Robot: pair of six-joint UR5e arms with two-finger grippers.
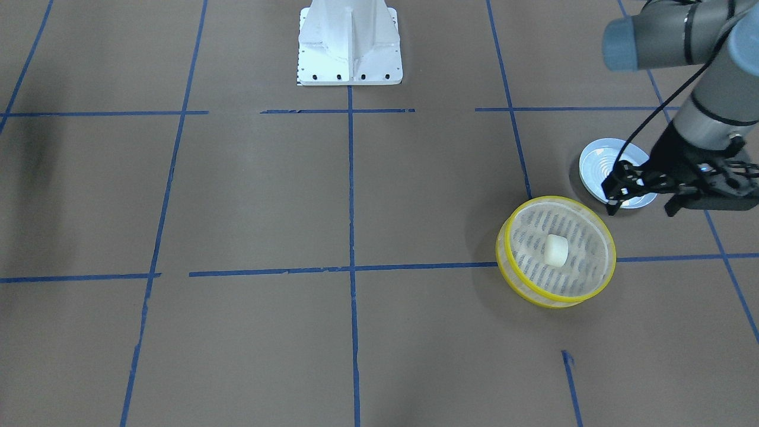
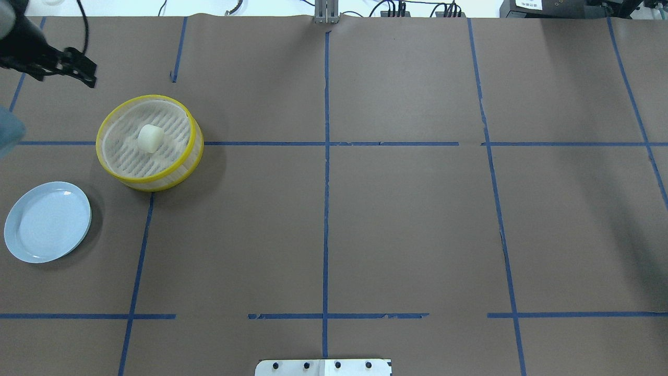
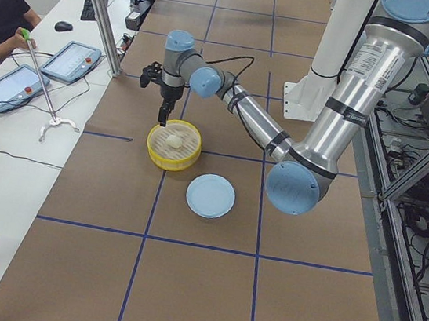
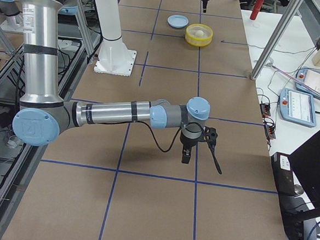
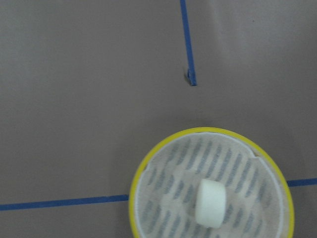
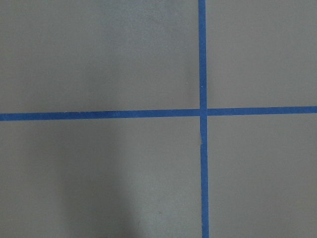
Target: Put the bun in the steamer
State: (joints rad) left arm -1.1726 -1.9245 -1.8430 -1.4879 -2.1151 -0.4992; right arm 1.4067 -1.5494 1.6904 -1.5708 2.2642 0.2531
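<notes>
The bun is a small cream-white lump lying on the slatted floor of the steamer, a round basket with yellow rims. Both also show in the overhead view, the bun inside the steamer, and in the left wrist view, the bun inside the steamer. My left gripper is open and empty, raised and off to the side of the steamer, apart from it. My right gripper hovers over bare table far away; I cannot tell whether it is open.
A pale blue plate lies beside the steamer, with nothing on it. The white robot base stands at the table's middle edge. Blue tape lines cross the brown table. Operators' tablets and a metal pole stand beyond the far side.
</notes>
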